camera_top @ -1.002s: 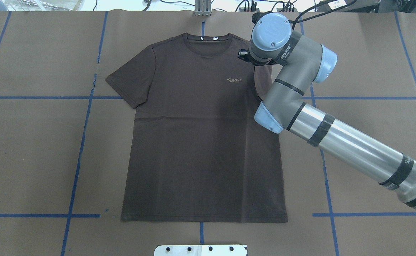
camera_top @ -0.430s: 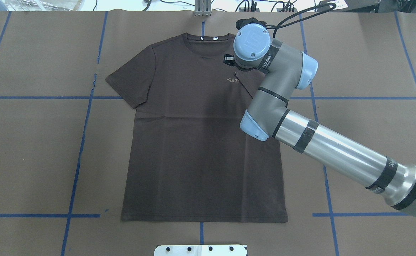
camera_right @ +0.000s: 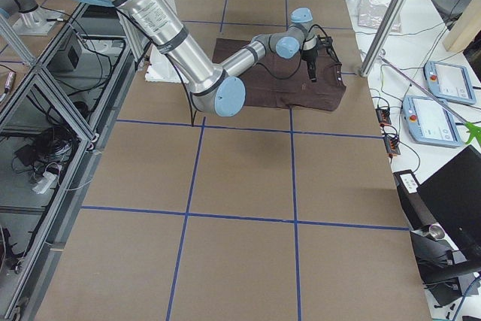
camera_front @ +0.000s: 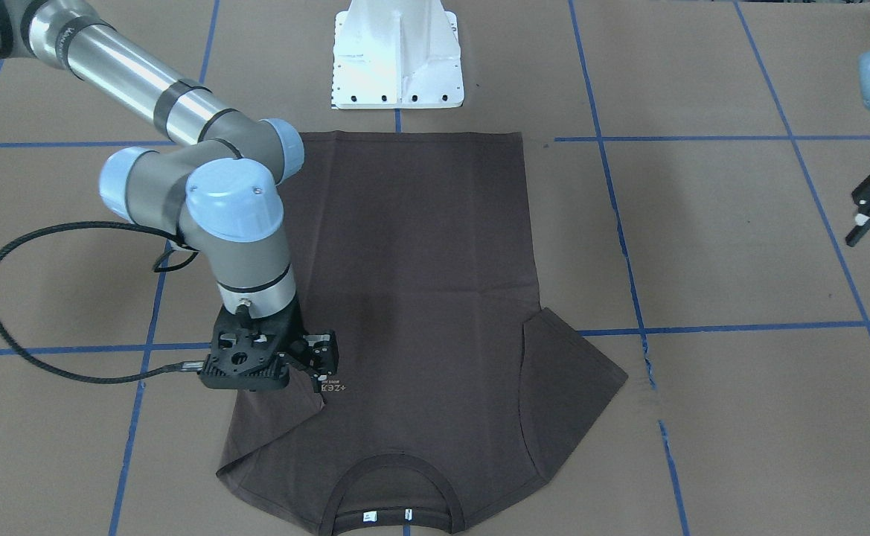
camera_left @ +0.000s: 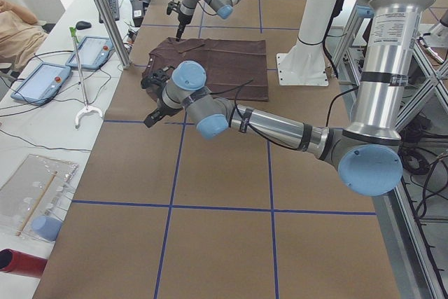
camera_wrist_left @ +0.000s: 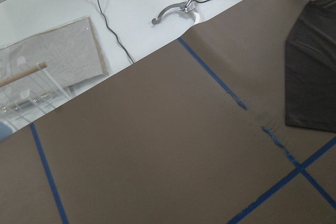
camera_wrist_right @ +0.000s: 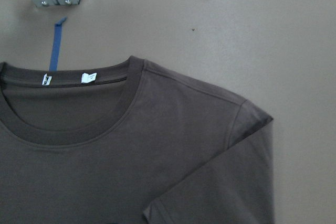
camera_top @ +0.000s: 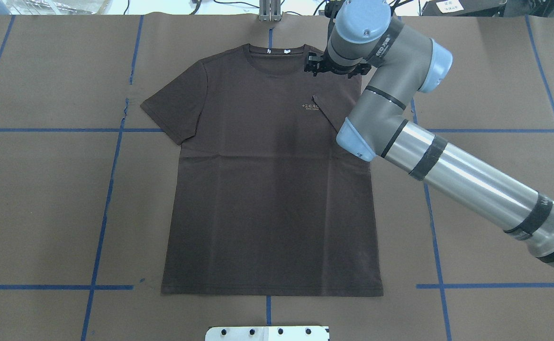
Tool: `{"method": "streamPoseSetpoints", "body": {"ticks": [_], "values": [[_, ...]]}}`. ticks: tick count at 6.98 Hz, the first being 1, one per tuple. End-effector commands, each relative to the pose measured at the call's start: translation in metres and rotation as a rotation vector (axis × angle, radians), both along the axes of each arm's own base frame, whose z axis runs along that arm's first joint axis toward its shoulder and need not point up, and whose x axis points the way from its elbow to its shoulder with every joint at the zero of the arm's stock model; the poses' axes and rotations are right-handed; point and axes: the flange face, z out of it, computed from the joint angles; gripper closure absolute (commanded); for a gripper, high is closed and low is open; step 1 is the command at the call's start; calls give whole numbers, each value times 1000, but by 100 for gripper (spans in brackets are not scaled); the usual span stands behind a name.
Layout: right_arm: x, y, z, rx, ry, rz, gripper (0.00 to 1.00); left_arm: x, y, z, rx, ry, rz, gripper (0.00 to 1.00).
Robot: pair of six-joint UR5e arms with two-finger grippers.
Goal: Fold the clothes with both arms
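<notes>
first, from across the table: the t-shirt [camera_front: 420, 260] lies flat, chest up, on the brown-papered table [camera_front: 732, 253]. its long axis runs from the white pedestal base [camera_front: 397, 56] toward the camera, with the hem by the base and the collar [camera_front: 394, 476] pointing away from the robot. the right gripper [camera_front: 321, 368] is over the chest, just beside the pale lettering [camera_front: 336, 388]. i cannot tell how far its fingers are parted or whether they touch the cloth. the left gripper [camera_front: 857, 220] sits well apart from the shirt, with its fingers spread and nothing in them.

from overhead, the left sleeve [camera_top: 175, 111] lies spread out, while the right sleeve [camera_top: 329, 102] is folded inward, its edge beside the lettering. the right arm [camera_top: 447, 170] slants in over that side.

the left wrist view catches only a sleeve end [camera_wrist_left: 312, 66] at its right edge.

the right wrist view looks down on the collar, the white neck tags [camera_wrist_right: 88, 77] and the folded sleeve.
</notes>
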Motion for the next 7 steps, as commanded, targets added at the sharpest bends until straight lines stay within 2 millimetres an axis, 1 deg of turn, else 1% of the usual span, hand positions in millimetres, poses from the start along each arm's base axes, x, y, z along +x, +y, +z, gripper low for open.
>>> {"method": "streamPoseSetpoints", "body": {"ticks": [1, 2, 3, 4, 5, 6, 7], "values": [[110, -7, 45, 34, -17, -122, 0, 100, -51, -20, -127, 38, -49, 0], [158, -11, 81, 37, -22, -169, 0, 134, -63, -29, -225, 80, -128, 0], [201, -5, 104, 52, -34, -207, 0, 173, -72, -33, -296, 100, -172, 6], [234, 14, 126, 67, -29, -219, 0, 198, -73, -36, -316, 103, -231, 23], [256, 21, 136, 80, -31, -230, 0, 221, -74, -27, -359, 102, -263, 32], [258, 23, 138, 77, -31, -230, 0, 241, -82, -22, -381, 95, -290, 33], [258, 23, 139, 77, -31, -230, 0, 267, -78, -14, -402, 103, -303, 33]]}}
